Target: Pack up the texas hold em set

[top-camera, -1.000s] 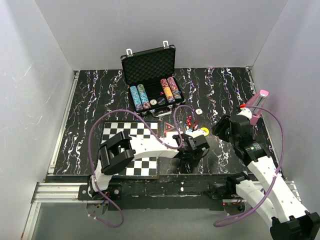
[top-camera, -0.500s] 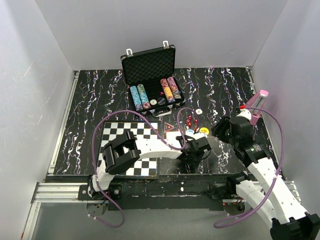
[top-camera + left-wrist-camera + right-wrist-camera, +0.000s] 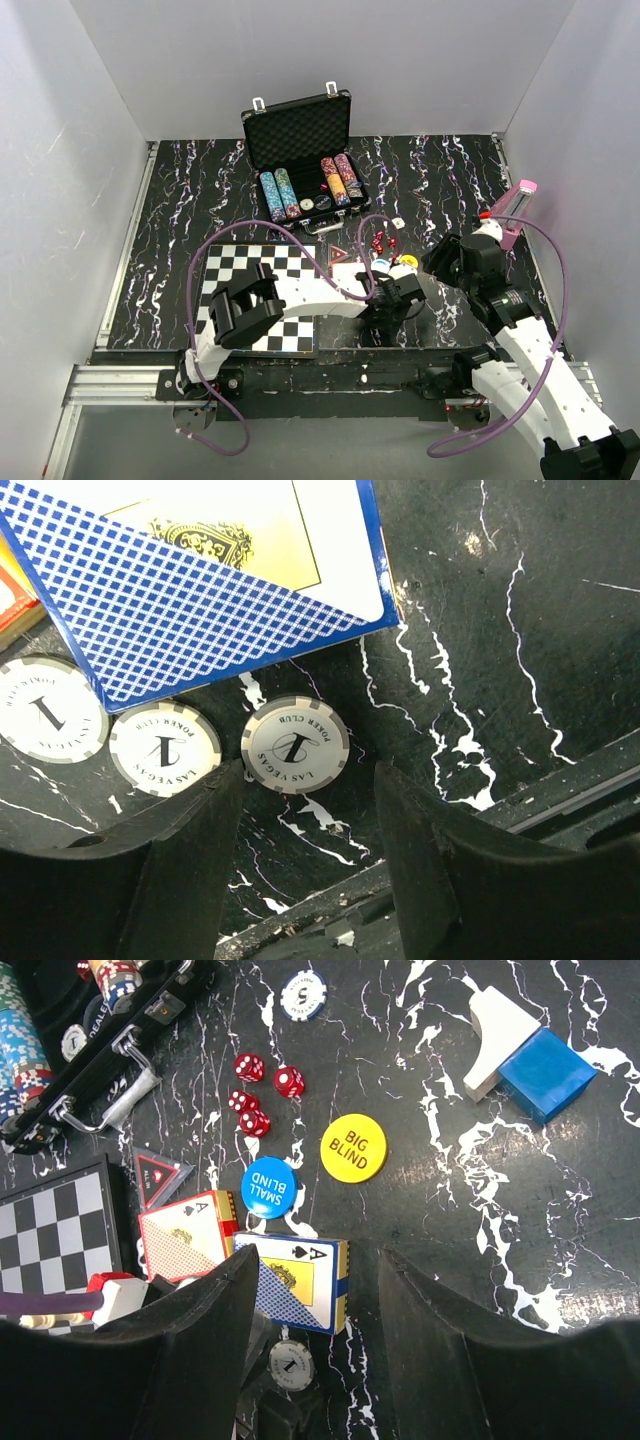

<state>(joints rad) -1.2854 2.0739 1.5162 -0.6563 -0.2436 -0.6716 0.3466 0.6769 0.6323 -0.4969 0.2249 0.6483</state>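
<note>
Chessboard (image 3: 262, 268): well left of the blue card deck (image 3: 295, 1285) on my monitor.
Briefcase (image 3: 300, 130): open, beyond the deck and to its left, chip rows (image 3: 280, 194) inside.
Left gripper (image 3: 310, 772): fingers spread just beside the deck, a white chip (image 3: 295, 745) at the mouth of the gap, not pinched.
Red dice (image 3: 262, 1095), round buttons (image 3: 353, 1147): loose between deck and briefcase.
Right gripper (image 3: 318, 1260): right of the deck, fingers spread, holding nothing that I can see.
</note>
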